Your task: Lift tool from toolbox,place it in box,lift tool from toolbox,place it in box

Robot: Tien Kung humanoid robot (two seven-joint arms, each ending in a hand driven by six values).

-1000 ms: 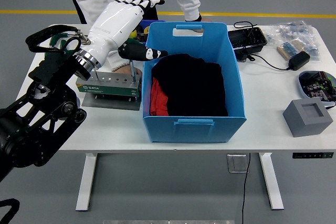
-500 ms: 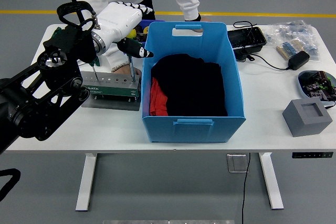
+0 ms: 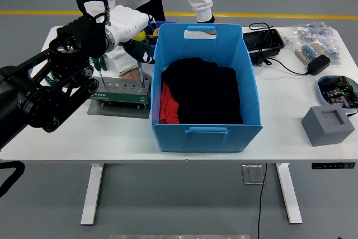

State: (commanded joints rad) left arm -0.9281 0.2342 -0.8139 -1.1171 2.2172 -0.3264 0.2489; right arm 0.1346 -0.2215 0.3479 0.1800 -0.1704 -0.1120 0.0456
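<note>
Left hand (image 3: pixel 134 37) hovers over the green toolbox (image 3: pixel 118 89) beside the blue box (image 3: pixel 206 88), likely reaching for a tool; finger state unclear.

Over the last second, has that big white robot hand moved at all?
Yes. The left hand has pulled back toward the table's far left, away from the blue box, and now sits above the green toolbox.

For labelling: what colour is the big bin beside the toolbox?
Blue; the bin shows clearly in the head view, holding black and red cloth.
</note>
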